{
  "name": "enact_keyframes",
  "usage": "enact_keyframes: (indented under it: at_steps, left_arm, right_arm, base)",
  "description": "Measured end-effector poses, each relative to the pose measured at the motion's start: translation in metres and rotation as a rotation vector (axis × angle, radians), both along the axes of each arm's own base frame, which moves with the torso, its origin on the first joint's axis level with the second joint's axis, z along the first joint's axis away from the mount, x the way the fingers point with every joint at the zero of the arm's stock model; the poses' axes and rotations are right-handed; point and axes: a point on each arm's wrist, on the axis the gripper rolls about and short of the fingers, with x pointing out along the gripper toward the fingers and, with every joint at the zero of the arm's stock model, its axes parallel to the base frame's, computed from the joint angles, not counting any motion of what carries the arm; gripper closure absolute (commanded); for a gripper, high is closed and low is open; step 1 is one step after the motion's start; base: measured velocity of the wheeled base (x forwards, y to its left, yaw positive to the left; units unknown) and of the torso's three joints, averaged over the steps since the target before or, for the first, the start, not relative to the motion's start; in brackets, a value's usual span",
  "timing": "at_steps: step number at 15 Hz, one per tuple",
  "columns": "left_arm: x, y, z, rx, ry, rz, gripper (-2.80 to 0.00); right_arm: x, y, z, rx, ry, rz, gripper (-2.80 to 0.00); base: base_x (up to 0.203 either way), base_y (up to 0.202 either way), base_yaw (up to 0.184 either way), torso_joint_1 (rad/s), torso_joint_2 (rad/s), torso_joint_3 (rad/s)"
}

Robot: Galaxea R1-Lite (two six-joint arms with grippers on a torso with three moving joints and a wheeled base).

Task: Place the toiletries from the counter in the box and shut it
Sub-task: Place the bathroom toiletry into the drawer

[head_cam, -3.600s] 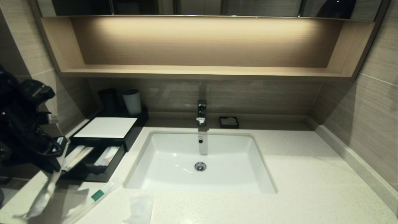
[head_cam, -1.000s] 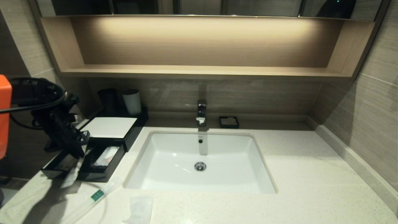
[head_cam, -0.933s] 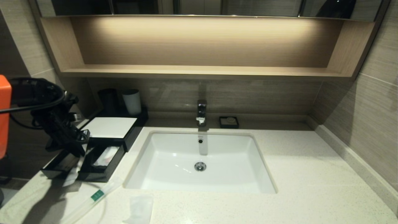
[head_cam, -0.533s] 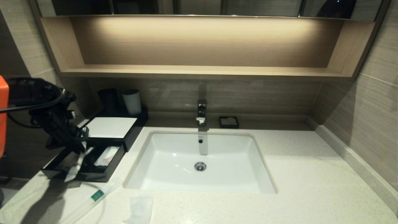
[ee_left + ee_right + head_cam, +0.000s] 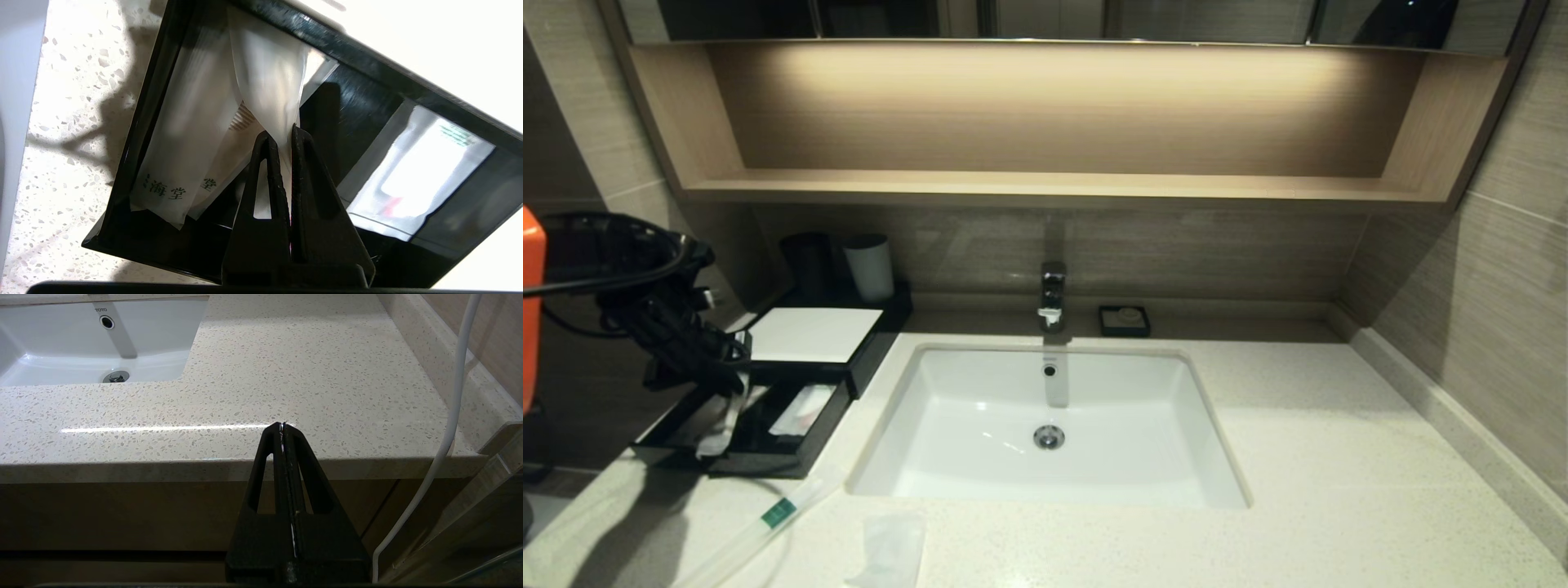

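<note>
Presently left gripper (image 5: 282, 136) clenched on a limp translucent plastic packet (image 5: 269, 81) over the glossy black box's (image 5: 768, 384) open drawer at the speckled stone counter's (image 5: 1298, 457) left edge, green-labelled slim packet (image 5: 768, 523) and flat sachet (image 5: 890, 547) along the front edge, right gripper (image 5: 282, 426) pressed shut, parked higher than the front edge.

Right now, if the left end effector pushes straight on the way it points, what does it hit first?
Probably the packets already lying in the box's open drawer. The left end effector, shut on a wrapped packet, points into that compartment; depth is hard to judge.
</note>
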Motion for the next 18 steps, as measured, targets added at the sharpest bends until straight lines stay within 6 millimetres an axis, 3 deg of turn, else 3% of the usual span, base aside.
enact_keyframes:
  at_steps: [6, 15, 16, 18]
  left_arm:
    - [-0.0025, -0.0003, -0.007, -0.001, 0.03, -0.021, 0.0]
    - [-0.008, -0.0018, -0.0008, 0.003, 0.043, -0.02, 0.0]
    - [-0.0082, -0.0022, -0.0001, 0.005, 0.045, -0.02, -2.8]
    - [-0.008, -0.0023, 0.0003, 0.008, 0.045, -0.02, -2.8]
  right_arm:
    - [0.0, 0.0, 0.0, 0.0, 0.0, 0.0, 0.0]
    - [-0.0001, 0.0, 0.0001, -0.001, 0.0, 0.0, 0.0]
    - [-0.0001, 0.0, 0.0001, 0.0, 0.0, 0.0, 0.0]
    - [0.0, 0.0, 0.0, -0.001, 0.0, 0.0, 0.0]
  base:
    - [0.0, 0.0, 0.0, 0.0, 0.0, 0.0]
    - [0.0, 0.0, 0.0, 0.0, 0.0, 0.0]
    - [0.0, 0.0, 0.0, 0.0, 0.0, 0.0]
    - [0.0, 0.0, 0.0, 0.0, 0.0, 0.0]
